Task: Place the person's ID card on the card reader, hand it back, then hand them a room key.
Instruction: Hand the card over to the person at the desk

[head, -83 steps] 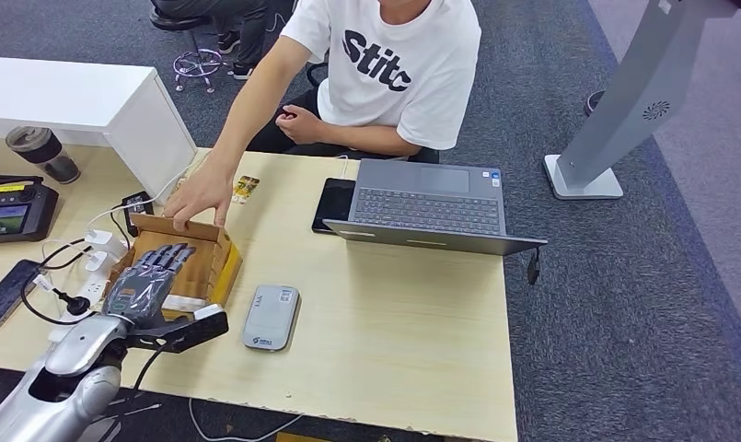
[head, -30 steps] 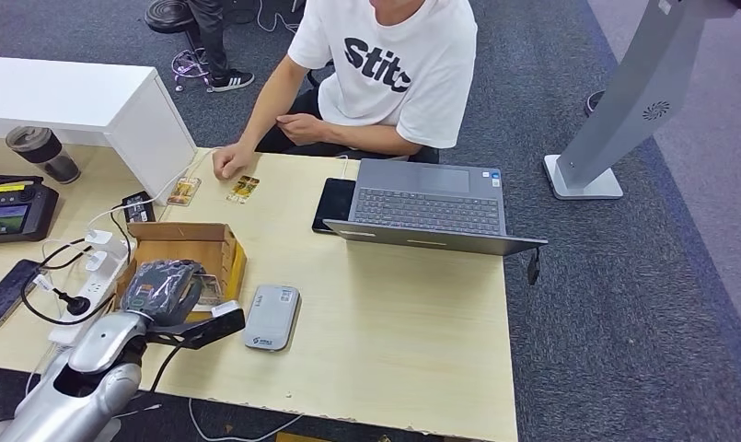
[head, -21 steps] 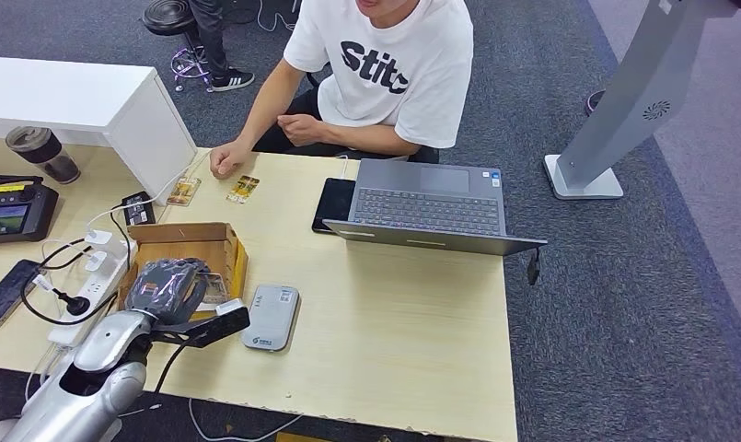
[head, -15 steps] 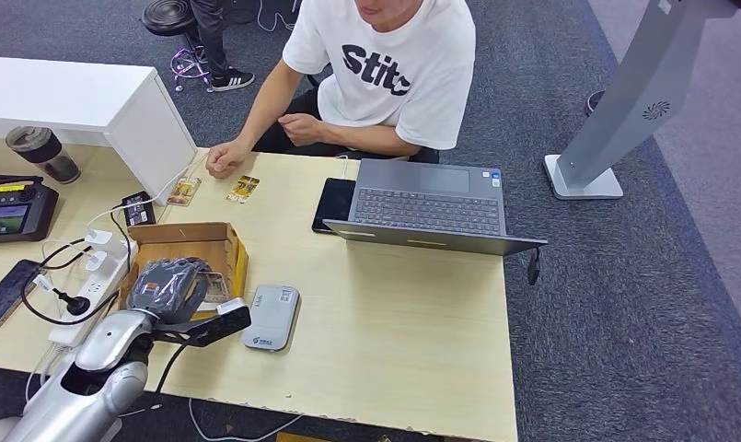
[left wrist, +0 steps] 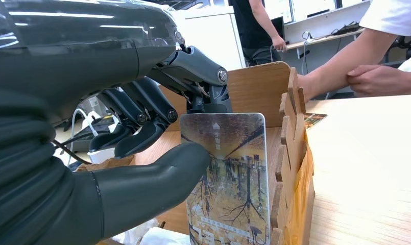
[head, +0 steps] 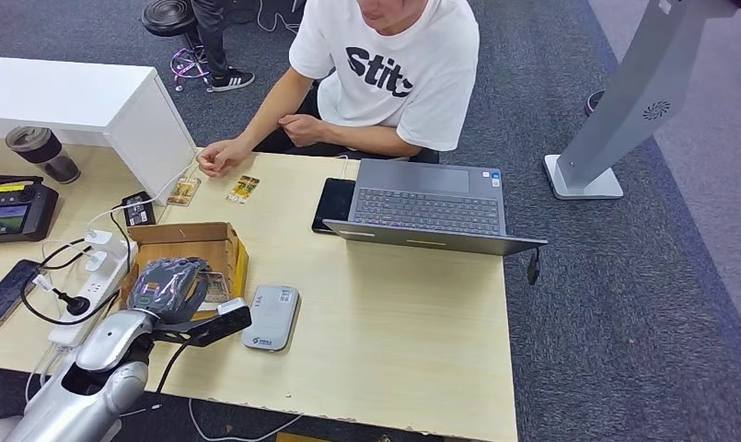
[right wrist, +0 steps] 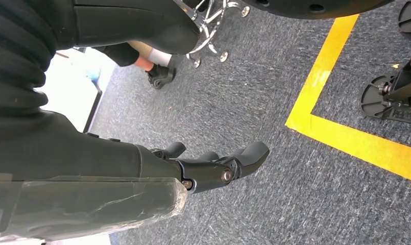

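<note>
Our left robot hand [head: 167,286] sits over the near part of the open wooden box [head: 193,245] in the head view, at the left of the table [head: 394,322], its fingers curled down into the box; the grey card reader [head: 271,317] lies just beside the box, and the person [head: 385,64] sits across the table with a hand [head: 221,156] resting near two small cards [head: 242,188] on the far edge. From the left wrist view we see the left robot hand [left wrist: 157,132] pinching a room key [left wrist: 227,178] between thumb and fingers, the card standing upright with its long axis vertical against the slotted wall of the box. We judge the next move lifts it straight up, then carries it away across the table toward the person. In the right wrist view our right robot hand [right wrist: 213,166] hangs over grey carpet, fingers nearly straight, holding nothing.
</note>
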